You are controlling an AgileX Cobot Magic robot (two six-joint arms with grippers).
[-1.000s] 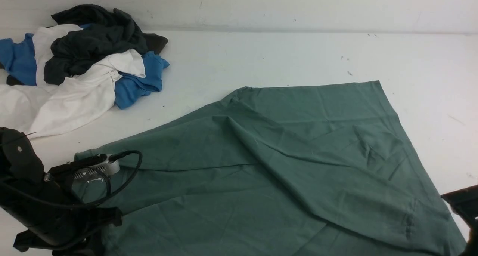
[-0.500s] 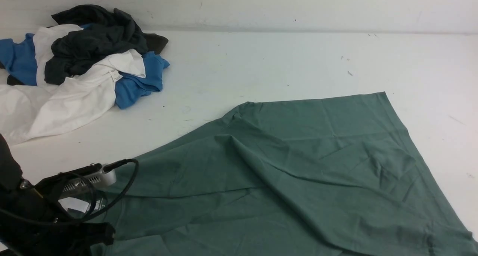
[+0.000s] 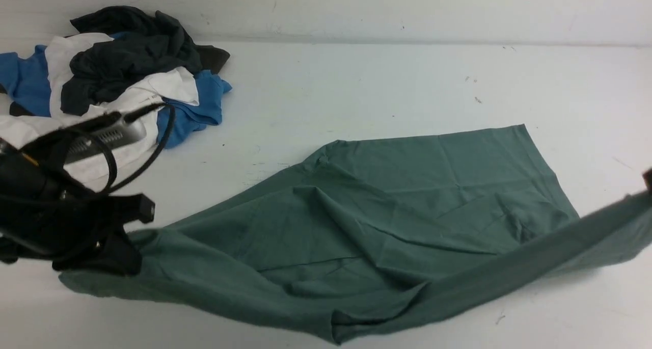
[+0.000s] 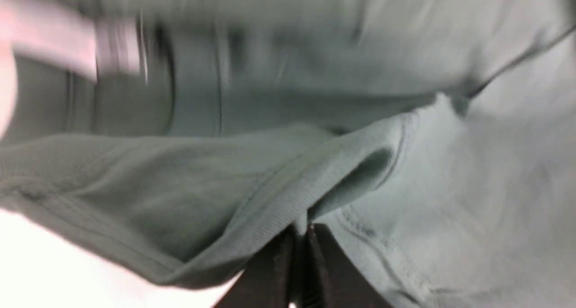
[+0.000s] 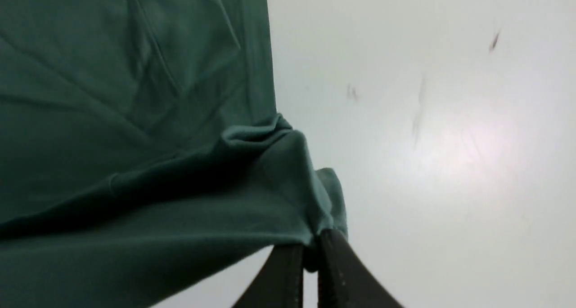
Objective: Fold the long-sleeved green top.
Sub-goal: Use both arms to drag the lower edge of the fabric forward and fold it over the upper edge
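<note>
Beside the pile of clothes [image 3: 112, 79], to its right and nearer the robot, the green top [image 3: 407, 201] is spread on the white table [image 3: 356, 74]. The part of the top level with the pile's near edge is laid flat and creased, while the edge farthest from the pile is held up off the surface at both ends.

The end just in front of the pile is gripped by the left gripper [image 4: 302, 234]. In the left wrist view its dark jaws are seen pressed together on a ribbed, stitched edge of the green cloth.

The other end, far to the right of the pile, is gripped by the right gripper [image 5: 310, 249]. Its jaws are clamped on a bunched fold at the cloth's edge, and bare table is seen beyond.

Between the two grips the raised edge is drawn into a long band. The band sags to the table near its middle, where a fold is formed. The stretch toward the right gripper is blurred in the front view.

The pile is made up of blue, white and dark grey garments and is kept apart from the top. A grey camera unit [image 3: 102, 135] with a black cable [image 3: 153, 150] is carried on the left arm [image 3: 41, 211], and the pile's white cloth is partly covered by it.
</note>
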